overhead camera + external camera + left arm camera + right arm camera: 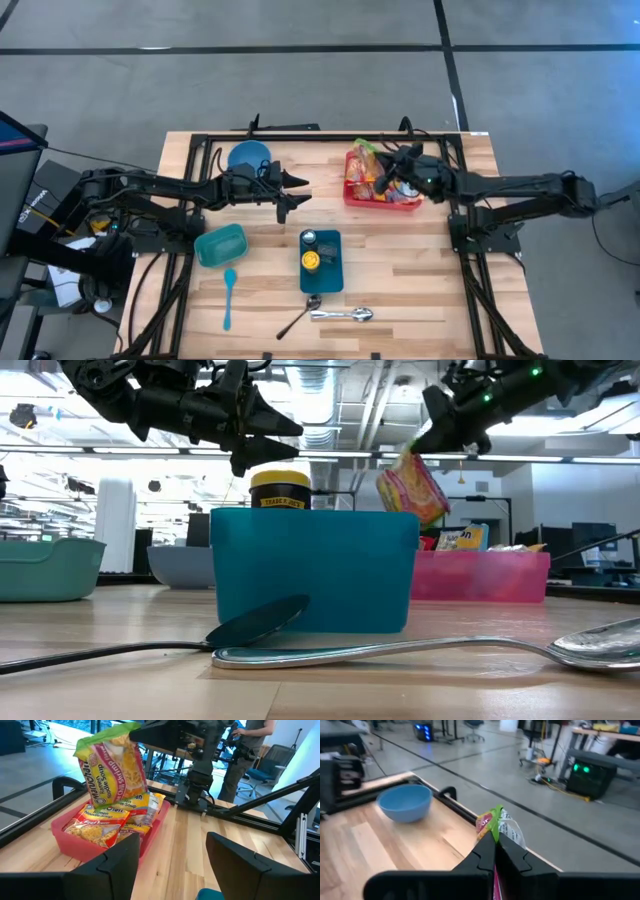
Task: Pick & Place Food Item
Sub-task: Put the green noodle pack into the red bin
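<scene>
Nearest the low camera, two spoons lay on the wooden bench before a teal bin holding a yellow-lidded jar. At upper right of the high view, the right gripper had its jaws clenched on the top edge of a ramen packet, lifted above the red tray of packets. Left of centre, the left gripper hovered with jaws apart and empty, near a blue bowl.

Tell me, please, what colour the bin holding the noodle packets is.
The bin is red, clearest in the left wrist view.
</scene>
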Available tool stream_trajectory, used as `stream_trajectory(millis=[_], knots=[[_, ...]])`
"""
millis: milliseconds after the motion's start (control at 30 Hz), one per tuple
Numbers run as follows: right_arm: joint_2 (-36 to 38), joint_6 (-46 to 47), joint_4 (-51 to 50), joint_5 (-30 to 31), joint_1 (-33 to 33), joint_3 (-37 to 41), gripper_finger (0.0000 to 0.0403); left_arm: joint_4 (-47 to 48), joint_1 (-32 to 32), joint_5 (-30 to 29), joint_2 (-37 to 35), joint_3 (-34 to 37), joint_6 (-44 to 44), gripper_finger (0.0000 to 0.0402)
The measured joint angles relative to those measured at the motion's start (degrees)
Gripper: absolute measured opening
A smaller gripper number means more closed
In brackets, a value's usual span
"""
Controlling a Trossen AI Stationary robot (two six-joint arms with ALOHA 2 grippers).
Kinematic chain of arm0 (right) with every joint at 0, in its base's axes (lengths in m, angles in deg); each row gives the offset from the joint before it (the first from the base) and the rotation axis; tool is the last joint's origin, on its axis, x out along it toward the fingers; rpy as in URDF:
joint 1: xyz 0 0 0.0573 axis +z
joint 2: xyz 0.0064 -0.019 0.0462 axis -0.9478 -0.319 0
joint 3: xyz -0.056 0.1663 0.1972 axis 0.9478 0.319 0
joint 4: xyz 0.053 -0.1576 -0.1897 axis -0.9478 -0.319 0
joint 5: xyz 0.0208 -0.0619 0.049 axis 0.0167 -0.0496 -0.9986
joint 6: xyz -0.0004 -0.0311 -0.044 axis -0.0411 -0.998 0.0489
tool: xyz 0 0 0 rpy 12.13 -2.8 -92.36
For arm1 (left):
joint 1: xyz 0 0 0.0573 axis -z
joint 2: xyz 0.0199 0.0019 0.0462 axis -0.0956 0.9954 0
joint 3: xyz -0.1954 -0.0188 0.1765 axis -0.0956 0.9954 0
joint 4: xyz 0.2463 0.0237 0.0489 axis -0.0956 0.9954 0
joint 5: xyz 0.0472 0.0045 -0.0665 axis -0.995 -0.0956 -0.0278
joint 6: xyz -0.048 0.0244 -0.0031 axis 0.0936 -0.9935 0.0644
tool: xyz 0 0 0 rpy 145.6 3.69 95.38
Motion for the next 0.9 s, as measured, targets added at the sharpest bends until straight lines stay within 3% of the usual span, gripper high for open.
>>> stream_trajectory(millis=[267, 900], knots=[[2.8, 3.4, -6.4, 0.4, -1.5, 0.0, 0.0000, 0.0, 0.0, 0.0, 0.0, 0.0, 0.0, 0.0218], [5.3, 17.0, -26.8, 14.6, -1.0, 0.0, 0.0000, 0.0, 0.0, 0.0, 0.0, 0.0, 0.0, 0.0218]])
